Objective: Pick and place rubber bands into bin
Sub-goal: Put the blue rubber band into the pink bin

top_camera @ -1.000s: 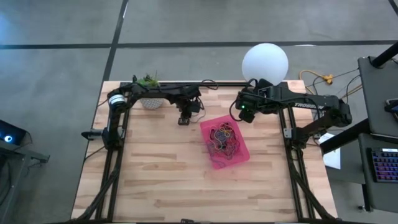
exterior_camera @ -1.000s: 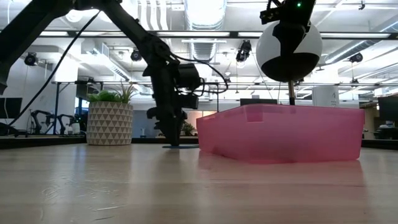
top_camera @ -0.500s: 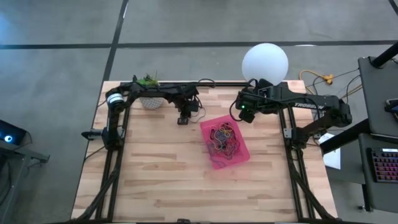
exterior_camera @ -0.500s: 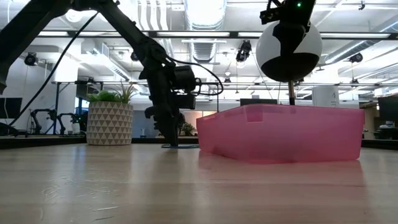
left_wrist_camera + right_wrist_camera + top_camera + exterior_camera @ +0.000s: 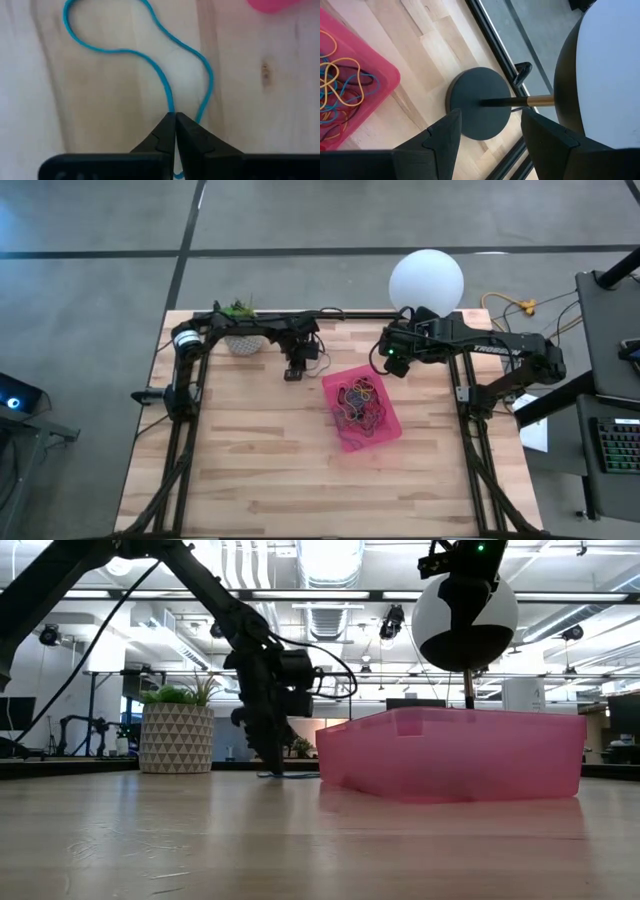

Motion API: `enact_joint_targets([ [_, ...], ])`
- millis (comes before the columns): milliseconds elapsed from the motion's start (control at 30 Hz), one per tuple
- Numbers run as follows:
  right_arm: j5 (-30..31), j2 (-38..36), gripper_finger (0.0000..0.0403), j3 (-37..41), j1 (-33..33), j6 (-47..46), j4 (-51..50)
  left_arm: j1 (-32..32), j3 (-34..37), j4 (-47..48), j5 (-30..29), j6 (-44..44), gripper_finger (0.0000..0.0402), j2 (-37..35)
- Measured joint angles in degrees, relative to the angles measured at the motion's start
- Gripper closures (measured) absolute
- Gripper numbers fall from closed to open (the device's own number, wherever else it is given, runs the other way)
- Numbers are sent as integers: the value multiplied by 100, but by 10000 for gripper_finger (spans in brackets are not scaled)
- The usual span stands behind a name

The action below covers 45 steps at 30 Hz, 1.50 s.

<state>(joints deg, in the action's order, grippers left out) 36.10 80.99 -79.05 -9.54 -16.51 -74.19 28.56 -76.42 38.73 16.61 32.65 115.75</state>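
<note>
Left claw [image 5: 175, 131] pinched fully together on a blue band [image 5: 165, 85] lying on the surface [image 5: 250, 450], apparently just beside the bin [image 5: 392, 430]. Bin holds the other bands [image 5: 360, 402]. Right claw [image 5: 490, 132] partly open, empty, above the lamp base [image 5: 479, 102]

The blue rubber band [image 5: 165, 75] is running off the left wrist picture's edge at its upper loop and disappearing behind the closed jaws. The pink bin [image 5: 270, 5] is showing only as a cropped corner there. From overhead, the band is too small to make out under the left gripper [image 5: 293, 374]
</note>
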Motion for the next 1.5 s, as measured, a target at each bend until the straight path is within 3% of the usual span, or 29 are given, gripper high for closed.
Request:
enact_joint_targets([
  [433,0,0,209,0,0,0,33,-155,-112,698,1188,-239,401,-719],
  [500,0,0,209,0,0,0,46,-210,-114,601,989,-235,401,-825],
  [767,0,-1,209,0,0,-2,98,-469,16,278,-1187,-220,397,-695],
  [1167,0,-1,209,10,0,0,125,-588,107,175,-744,-882,288,-672],
  [1500,0,0,209,11,0,0,125,-584,495,-280,-484,-1357,276,-610],
])
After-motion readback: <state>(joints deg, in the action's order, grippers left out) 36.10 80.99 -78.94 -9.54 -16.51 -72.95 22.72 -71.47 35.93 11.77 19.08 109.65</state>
